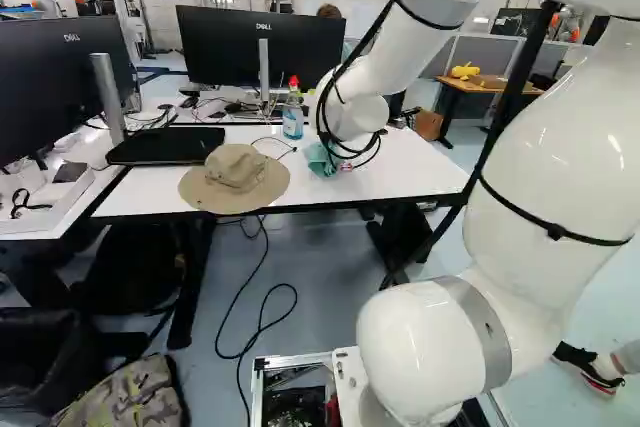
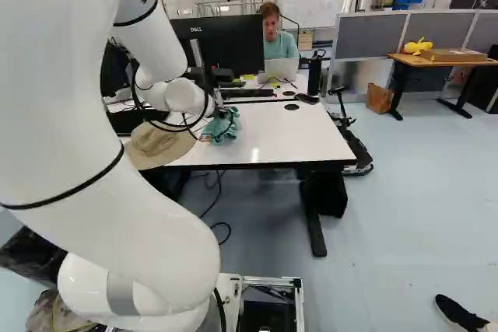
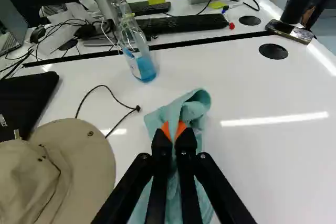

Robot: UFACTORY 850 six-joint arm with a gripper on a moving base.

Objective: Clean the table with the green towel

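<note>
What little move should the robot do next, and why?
Probably a gentle wipe across the table, away from the hat and the bottle: the tool is pinching the green towel, and those two things stand nearby.

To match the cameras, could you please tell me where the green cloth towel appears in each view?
Left base view: green towel near the middle.
Right base view: just left of the middle.
Wrist view: pinched in the black two-fingered gripper.
Shared landmark: the tan wide-brimmed fabric hat, left of the towel in both base views.
</note>
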